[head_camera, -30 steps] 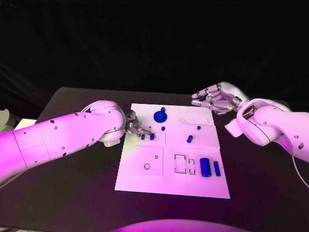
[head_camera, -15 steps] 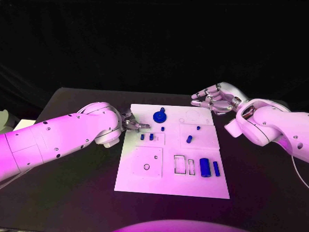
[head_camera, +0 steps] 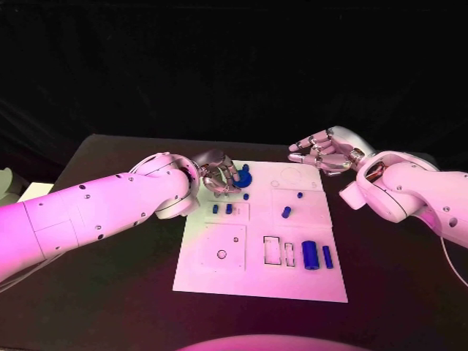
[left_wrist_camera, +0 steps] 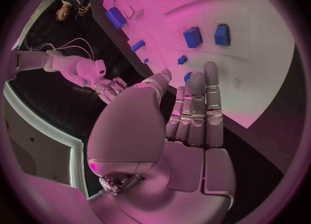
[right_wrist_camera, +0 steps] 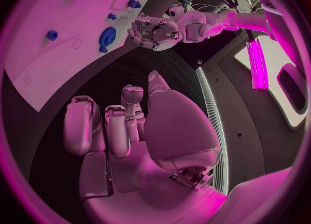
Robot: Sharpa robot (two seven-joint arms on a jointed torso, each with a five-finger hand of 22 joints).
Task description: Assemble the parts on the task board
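My left hand [head_camera: 217, 178] hovers over the far-left corner of the task board [head_camera: 226, 274], fingers [left_wrist_camera: 194, 105] partly curled, apart, empty, partly covering the round blue part [head_camera: 241, 175], whose shape I can hardly make out. My right hand [head_camera: 326, 152] hangs beyond the far-right corner, fingers curled, apparently holding nothing. The white board lies mid-bench [head_camera: 107, 292], small blue parts scattered across it.

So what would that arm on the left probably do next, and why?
Probably lower the left hand onto the round blue part near the task board's far edge and close on it. That hand sits right beside the part with its fingers apart and nothing in them, while the right hand waits off the board's far corner, also holding nothing.
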